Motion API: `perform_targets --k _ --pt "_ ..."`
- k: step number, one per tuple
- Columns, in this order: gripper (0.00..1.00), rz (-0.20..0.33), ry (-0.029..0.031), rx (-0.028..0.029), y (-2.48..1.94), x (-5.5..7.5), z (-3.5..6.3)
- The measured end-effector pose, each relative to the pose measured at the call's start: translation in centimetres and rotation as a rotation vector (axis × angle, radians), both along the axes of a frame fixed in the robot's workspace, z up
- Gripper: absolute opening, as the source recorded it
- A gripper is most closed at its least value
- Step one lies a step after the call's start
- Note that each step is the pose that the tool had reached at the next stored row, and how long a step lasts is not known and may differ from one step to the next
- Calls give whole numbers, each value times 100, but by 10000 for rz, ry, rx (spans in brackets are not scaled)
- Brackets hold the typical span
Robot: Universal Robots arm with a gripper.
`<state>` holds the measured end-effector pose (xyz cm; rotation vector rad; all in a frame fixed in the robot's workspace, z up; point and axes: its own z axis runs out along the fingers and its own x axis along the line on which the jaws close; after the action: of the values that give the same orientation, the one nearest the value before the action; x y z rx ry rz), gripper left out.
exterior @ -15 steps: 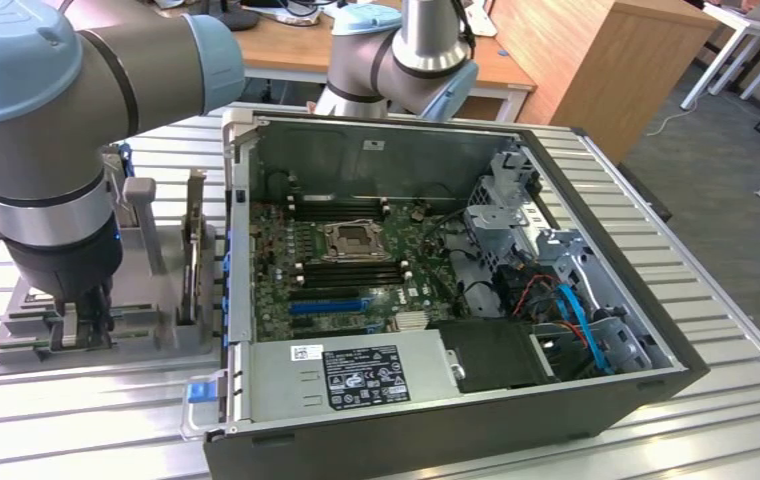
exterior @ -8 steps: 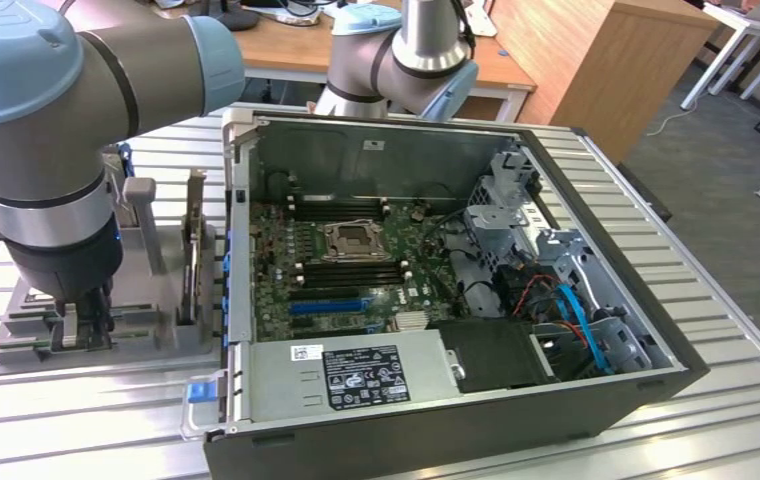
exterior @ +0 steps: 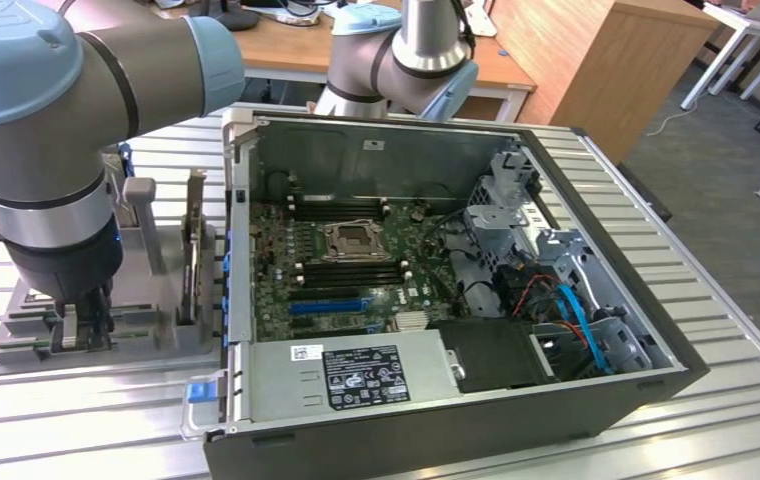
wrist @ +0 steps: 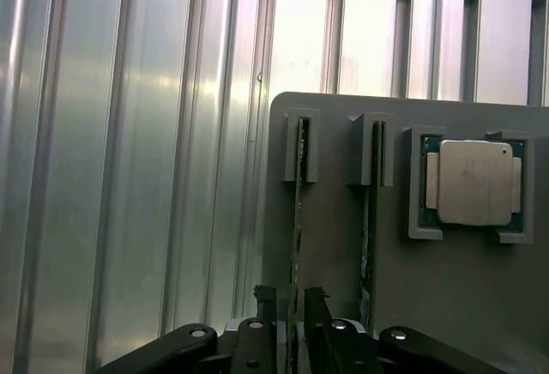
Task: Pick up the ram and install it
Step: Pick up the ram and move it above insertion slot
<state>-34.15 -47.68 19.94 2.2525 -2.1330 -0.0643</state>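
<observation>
The ram [wrist: 297, 220] is a thin green board standing on edge in a slot of the grey holder [wrist: 334, 245]. My gripper [wrist: 290, 298] is lowered over it, one black finger [wrist: 266, 298] on each side of the board, and a narrow gap still shows, so it is open. In the exterior view the gripper [exterior: 80, 325] reaches down into the holder [exterior: 153, 335] at the exterior view's left, beside the open computer case [exterior: 594, 400]. The motherboard [exterior: 353, 275] lies flat inside the case, with black slots [exterior: 347, 205] on either side of the processor socket.
A second, taller card [wrist: 369, 220] stands in the neighbouring slot of the holder [exterior: 193, 250]. A silver processor chip [wrist: 474, 182] sits in a pocket of the holder. Power supply [exterior: 367, 375], drive cage and cables [exterior: 554, 300] fill the case's near and right side. A ribbed metal table [exterior: 700, 300] lies under everything.
</observation>
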Motion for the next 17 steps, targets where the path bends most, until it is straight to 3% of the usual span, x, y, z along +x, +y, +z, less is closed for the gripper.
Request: perform_targets --k 6,7,17 --pt "26 1 0 0 -1 0 0" --pt "19 1 0 -1 -1 0 0" --pt "19 1 -1 1 0 0 38"
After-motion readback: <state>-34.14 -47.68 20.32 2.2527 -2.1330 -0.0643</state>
